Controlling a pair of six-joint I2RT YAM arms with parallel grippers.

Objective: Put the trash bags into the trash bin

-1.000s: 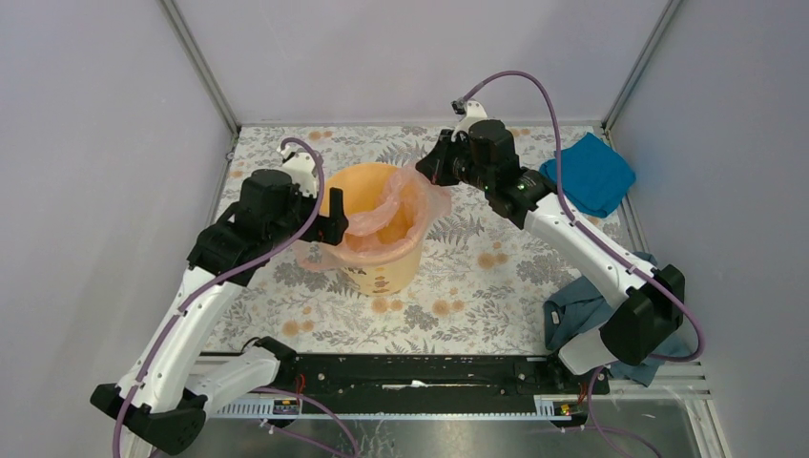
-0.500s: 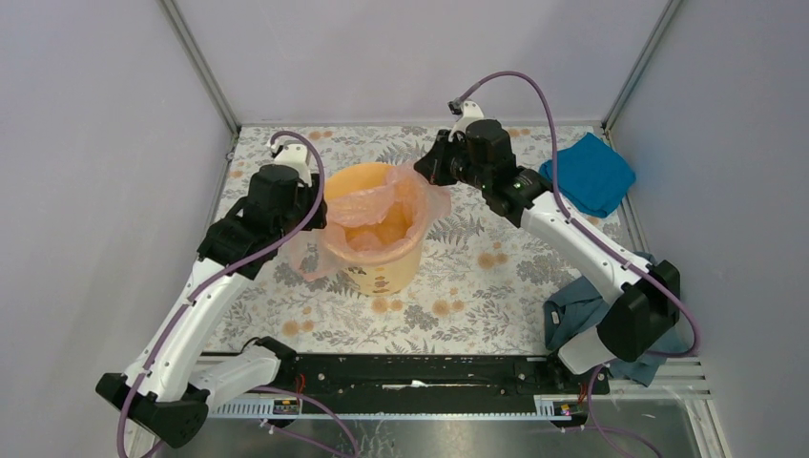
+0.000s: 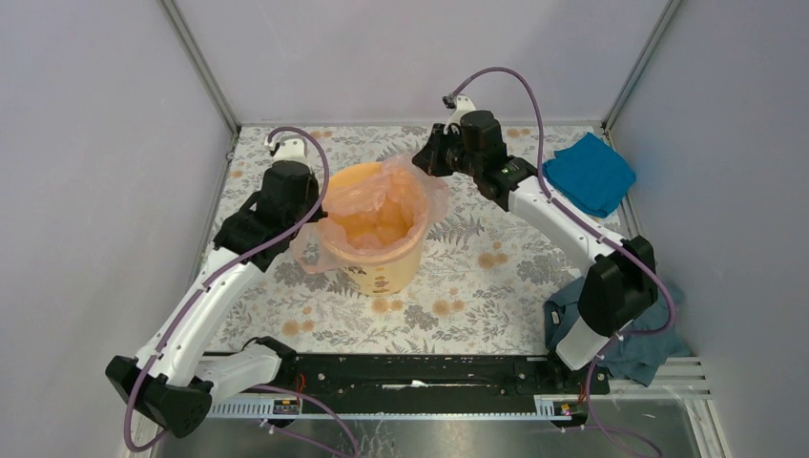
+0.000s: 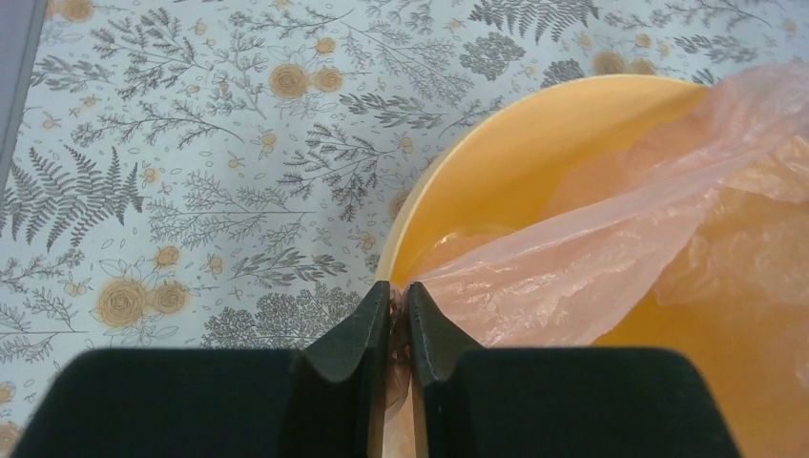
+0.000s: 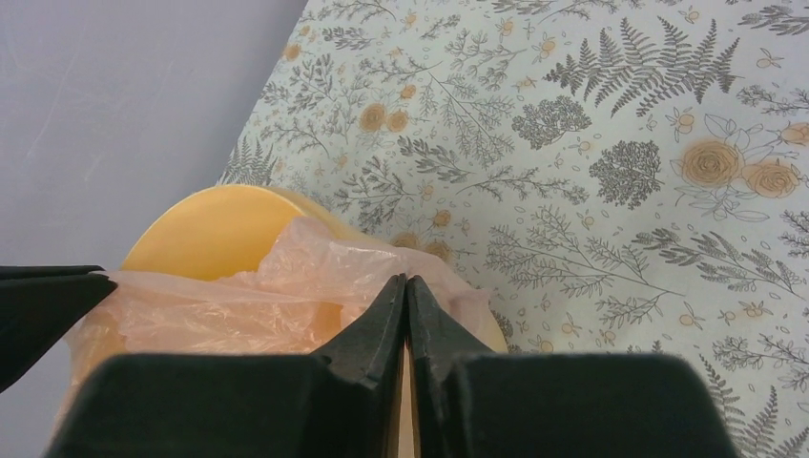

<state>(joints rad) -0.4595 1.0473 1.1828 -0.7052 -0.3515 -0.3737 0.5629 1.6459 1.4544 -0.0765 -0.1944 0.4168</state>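
Pink trash bag [image 3: 431, 196] draped inside yellow trash bin [image 3: 386, 272] on floral desk [image 3: 477, 286], left hand [image 4: 399, 291] pinching film at the rim, right hand [image 5: 406, 281] near the opposite edge.

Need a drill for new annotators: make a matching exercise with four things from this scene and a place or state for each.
Things:
1. bag
2. bin
3. blue cloth
4. teal cloth

Places or states:
A. upright, in the middle
B. crumpled, near right corner
C. partly in the bin, spilling over its rim
D. folded, far right corner

Pairs: 1-C, 2-A, 3-D, 4-B
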